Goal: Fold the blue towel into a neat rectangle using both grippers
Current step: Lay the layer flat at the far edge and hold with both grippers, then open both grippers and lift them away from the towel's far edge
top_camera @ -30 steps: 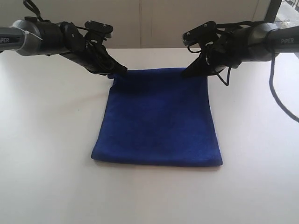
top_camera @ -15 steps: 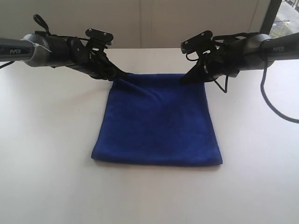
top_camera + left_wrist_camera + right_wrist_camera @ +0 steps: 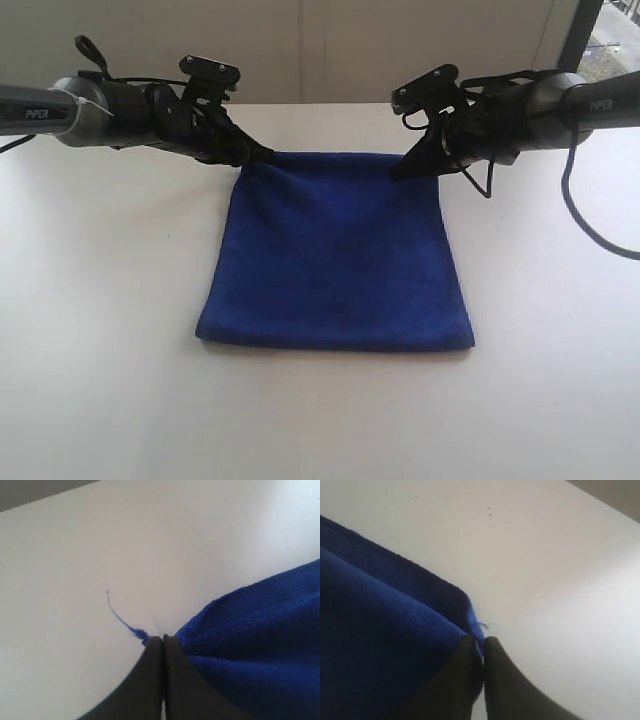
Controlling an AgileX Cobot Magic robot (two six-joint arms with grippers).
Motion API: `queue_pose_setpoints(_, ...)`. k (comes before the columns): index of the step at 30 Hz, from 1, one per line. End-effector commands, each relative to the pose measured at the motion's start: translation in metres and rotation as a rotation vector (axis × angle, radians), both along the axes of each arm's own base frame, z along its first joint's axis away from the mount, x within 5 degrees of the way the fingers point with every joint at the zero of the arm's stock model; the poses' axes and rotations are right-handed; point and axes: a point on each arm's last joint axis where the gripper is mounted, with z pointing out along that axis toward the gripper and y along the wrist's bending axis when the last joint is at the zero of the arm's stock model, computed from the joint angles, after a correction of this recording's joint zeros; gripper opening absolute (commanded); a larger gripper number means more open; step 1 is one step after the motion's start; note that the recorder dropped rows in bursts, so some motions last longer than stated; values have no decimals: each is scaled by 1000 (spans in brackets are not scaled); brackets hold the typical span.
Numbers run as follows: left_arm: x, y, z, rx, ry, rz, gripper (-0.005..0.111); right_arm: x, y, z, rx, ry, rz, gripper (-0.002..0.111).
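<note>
White tabletop [image 3: 100,350], matte; pale wall panels behind, window sliver far right. Blue towel [image 3: 335,260] lies mid-tabletop, doubled, near edge a rounded fold. Left gripper [image 3: 262,155]: jaws pressed together on far left corner, loose thread [image 3: 117,615] trailing beside tips. Right gripper [image 3: 400,172]: jaws pinched on far right corner. Judgement: cloth light, soft, limp, likely to sag between holds; best hold at hemmed corners, tension even.

The left arm [image 3: 95,110] is a grey tube lettered "PIPER", ending in black jointed links. The right arm [image 3: 555,98] is darker, with the same word in white. Thin black cables [image 3: 585,205] loop off both. Each arm carries a flat black plate [image 3: 210,69], perhaps dotted with small screws. The left gripper [image 3: 163,639] and right gripper [image 3: 481,641] taper to smooth black fingers [image 3: 147,685].
</note>
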Motion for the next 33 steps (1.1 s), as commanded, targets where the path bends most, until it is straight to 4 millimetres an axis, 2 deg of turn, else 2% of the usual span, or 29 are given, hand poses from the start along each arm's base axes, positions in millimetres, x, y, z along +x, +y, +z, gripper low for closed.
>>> queue_pose_setpoints(1, 2, 1, -4, -31, 17, 30, 18, 1, -5, 1, 1, -5, -10, 17)
queue_pose_setpoints(4, 2, 1, -4, -31, 17, 30, 43, 1, -5, 1, 3, -5, -12, 23)
queue_pose_setpoints(6, 2, 1, -4, -31, 17, 30, 50, 1, -5, 1, 11, -5, -22, 25)
queue_pose_setpoints(8, 2, 1, 0, -31, 16, 26, 50, 0, -6, 6, 27, -8, -49, 25)
queue_pose_setpoints(13, 0, 4, 23, -9, 66, -25, 49, -8, -15, 40, 85, -31, -214, 25)
queue_pose_setpoints(15, 0, 17, 36, -35, 152, -3, 45, -12, -20, 59, 141, -41, -285, 25)
queue_pose_setpoints(18, 2, 41, 44, -101, 302, 82, 44, -9, -30, 74, 238, 13, -338, 25)
queue_pose_setpoints(22, 6, 60, 55, -135, 355, 107, 44, -1, -38, 76, 366, 124, -292, 25)
queue_pose_setpoints(26, 11, 65, 64, -275, 391, 126, 44, 9, -48, 70, 518, 211, -263, 25)
queue_pose_setpoints(33, 19, 64, 48, -343, 456, 125, 44, 29, -51, 51, 589, 236, -264, 25)
